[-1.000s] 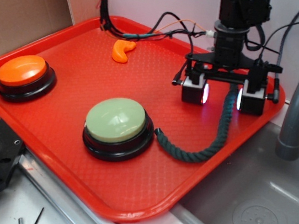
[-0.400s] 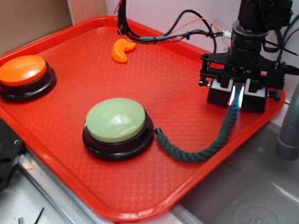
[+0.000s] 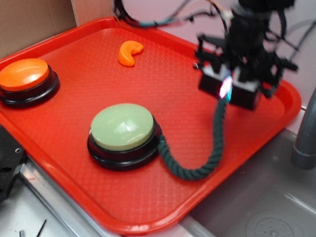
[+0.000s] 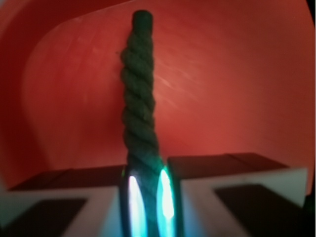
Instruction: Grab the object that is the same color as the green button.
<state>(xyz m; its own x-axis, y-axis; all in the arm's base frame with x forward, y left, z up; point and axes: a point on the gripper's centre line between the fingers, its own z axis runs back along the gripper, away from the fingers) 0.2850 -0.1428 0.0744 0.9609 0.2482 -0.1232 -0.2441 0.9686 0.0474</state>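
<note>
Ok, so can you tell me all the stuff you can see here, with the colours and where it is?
tray: one, red, under everything, beside the sink
green button: one, pale green on a black base, front middle of tray
orange button: one, orange, tray's left edge
rope: one, dark green, one end by the green button, other end in the tool
curved piece: one, orange, back of tray
sink: one, grey, right
tool: one, black, shut on the rope

The dark green twisted rope [image 3: 219,133] hangs from its raised upper end, curving down so its lower end touches the black base of the pale-green domed button [image 3: 122,128], which sits upright.
</note>
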